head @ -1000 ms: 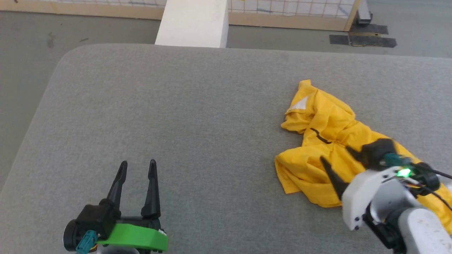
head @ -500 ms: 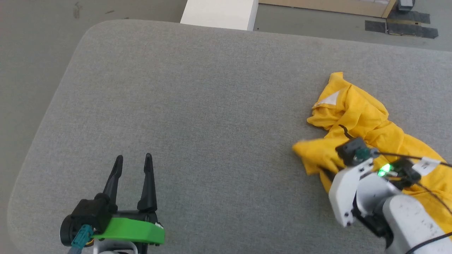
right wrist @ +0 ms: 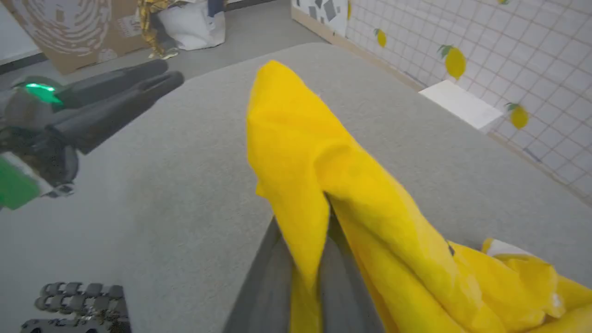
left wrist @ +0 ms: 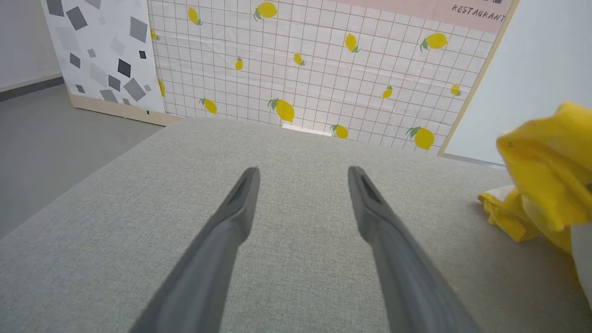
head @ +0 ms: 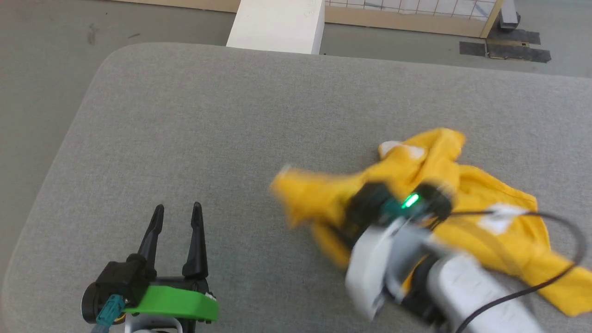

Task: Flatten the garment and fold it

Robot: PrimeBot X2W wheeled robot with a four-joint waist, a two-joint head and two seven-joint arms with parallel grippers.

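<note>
The garment (head: 485, 203), a crumpled bright yellow T-shirt with a white patch, lies on the right half of the grey padded table (head: 231, 115). One end of it is raised and stretched out to the left. My right gripper (head: 351, 217) is shut on that raised fold. In the right wrist view the yellow cloth (right wrist: 296, 138) is pinched between the two fingers and drapes over their tips. My left gripper (head: 178, 208) hovers open over bare table at the lower left, apart from the cloth. In the left wrist view the garment (left wrist: 541, 157) hangs at the right edge.
A white box (head: 277, 23) stands on the floor beyond the table's far edge. A lemon-print panel (left wrist: 300, 60) rises behind it. The table's left edge runs to the left of my left gripper (right wrist: 170, 73), up to a rounded far corner. A black cable (head: 555, 222) trails over the shirt.
My right gripper has shut on the shirt's near-left fold and pulled it up and leftward toward the table's middle. The left gripper has stayed put. The head camera has shifted.
</note>
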